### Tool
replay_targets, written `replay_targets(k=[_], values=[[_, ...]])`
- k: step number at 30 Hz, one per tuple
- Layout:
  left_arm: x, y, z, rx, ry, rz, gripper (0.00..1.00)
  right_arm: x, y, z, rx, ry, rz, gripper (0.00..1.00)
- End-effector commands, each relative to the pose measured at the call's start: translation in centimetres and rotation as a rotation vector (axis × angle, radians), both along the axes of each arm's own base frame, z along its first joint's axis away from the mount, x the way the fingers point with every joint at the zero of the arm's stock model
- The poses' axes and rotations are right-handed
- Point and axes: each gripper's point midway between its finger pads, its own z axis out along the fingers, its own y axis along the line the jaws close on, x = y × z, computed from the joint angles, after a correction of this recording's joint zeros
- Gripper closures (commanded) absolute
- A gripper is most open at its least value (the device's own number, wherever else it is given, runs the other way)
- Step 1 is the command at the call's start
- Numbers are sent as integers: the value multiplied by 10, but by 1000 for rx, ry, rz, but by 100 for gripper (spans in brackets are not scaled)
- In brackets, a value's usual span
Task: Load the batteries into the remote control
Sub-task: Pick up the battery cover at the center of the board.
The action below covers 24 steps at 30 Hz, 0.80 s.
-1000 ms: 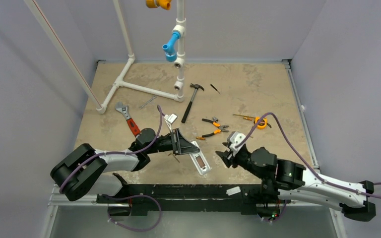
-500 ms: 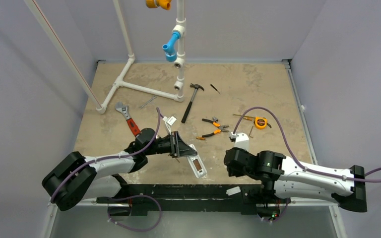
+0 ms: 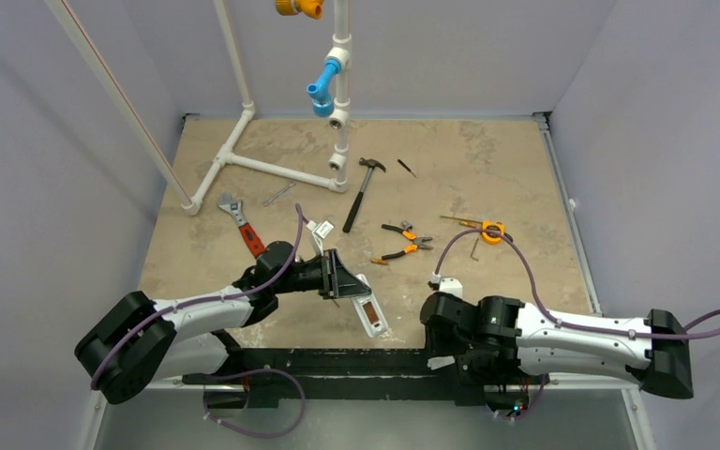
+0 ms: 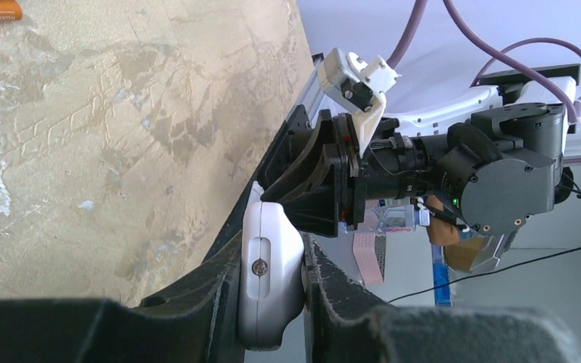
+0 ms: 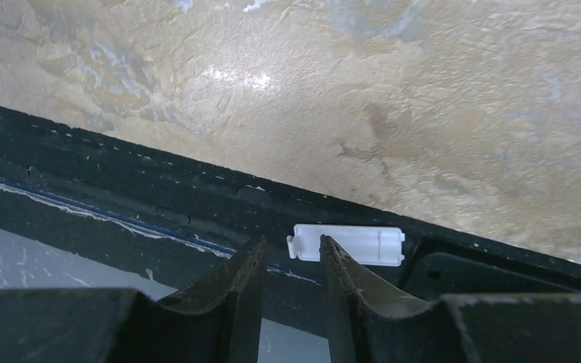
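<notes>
My left gripper point(image 3: 345, 278) is shut on one end of the white remote control point(image 3: 371, 315), which slants toward the table's near edge. An orange-brown block, the batteries point(image 3: 369, 312), shows in its open back recess. In the left wrist view the remote's white end point(image 4: 268, 280) is clamped between both fingers. My right gripper point(image 3: 439, 337) points down over the black front rail. In the right wrist view it point(image 5: 291, 253) is open a little and empty. A small white cover point(image 5: 348, 246) lies on the rail just beyond its fingertips. The cover also shows in the top view point(image 3: 441, 361).
Orange-handled pliers point(image 3: 400, 241), a hammer point(image 3: 361, 192), a red-handled wrench point(image 3: 242, 225) and an orange tape measure point(image 3: 493, 231) lie farther back. A white pipe frame point(image 3: 244, 161) stands at the back left. The black rail point(image 3: 337, 361) runs along the near edge.
My right arm has swung back from the table's middle and tipped down over the front rail above the white cover. My left gripper has drawn the remote slightly left and nearer.
</notes>
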Motion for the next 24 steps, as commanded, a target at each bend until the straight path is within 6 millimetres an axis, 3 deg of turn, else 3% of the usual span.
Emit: replay_targets(k=[1,24], values=[[5,-5,19,-41,-75,-2,100,-11,16,-4,57,56,11,70],[3,-4,16,-42,-69,-5,100,-26,9,-25,-24,113,64,80]])
